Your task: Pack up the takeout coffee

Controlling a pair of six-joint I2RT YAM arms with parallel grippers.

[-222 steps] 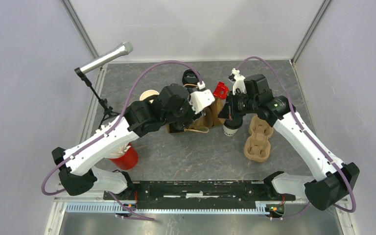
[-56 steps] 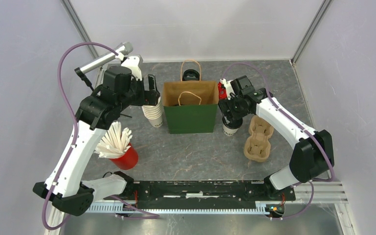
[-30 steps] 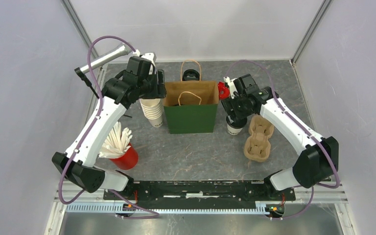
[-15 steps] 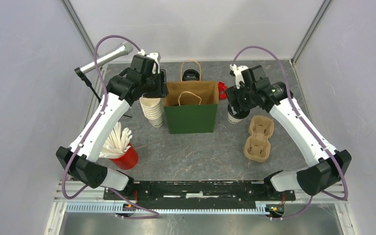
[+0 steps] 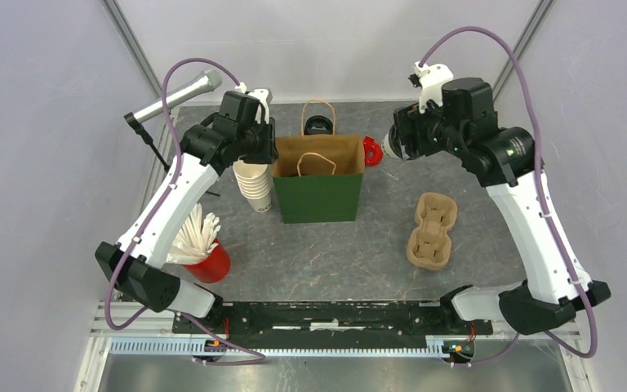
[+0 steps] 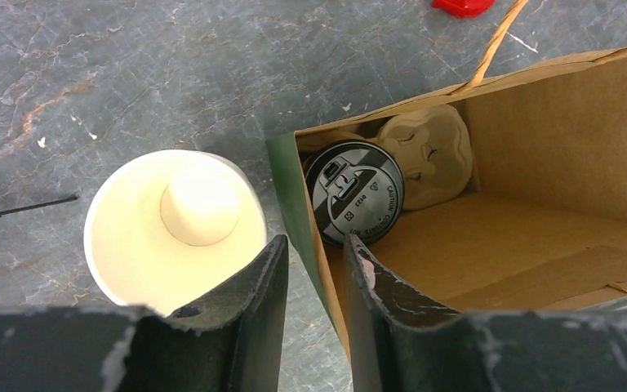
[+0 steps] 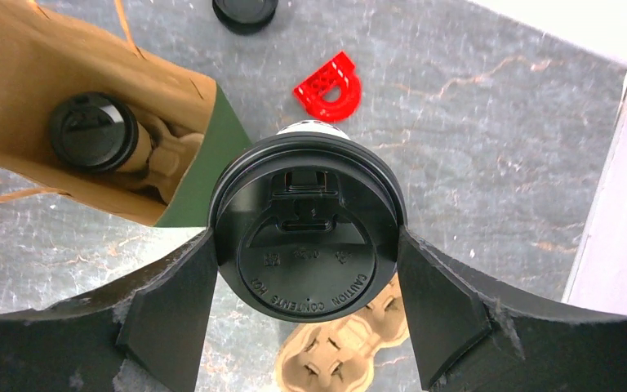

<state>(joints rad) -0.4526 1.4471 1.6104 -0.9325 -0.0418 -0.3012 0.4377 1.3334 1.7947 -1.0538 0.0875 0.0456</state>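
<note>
Right gripper [image 7: 304, 241] is gripping the lidded coffee cup [image 7: 306, 273], jaws wide, hanging beside the paper bag [image 7: 16, 82], not over it; other cup [image 6: 353, 192] is sitting inside. Left gripper [image 6: 317, 245] is half-closed astride the bag wall (clamped or not, cannot tell). Risk: cup base catching the rim, tipping the bag

Open green paper bag [image 5: 318, 196] stood mid-desk [image 5: 335, 257], left tool [image 5: 266, 152] at its left rim, just above the stack of cream cups [image 5: 255, 186]; right tool [image 5: 395, 144] hung off the bag's right edge, coffee cup [image 5: 389, 147] between its fingers, cardboard carrier [image 5: 431, 231] lying well apart.
</note>
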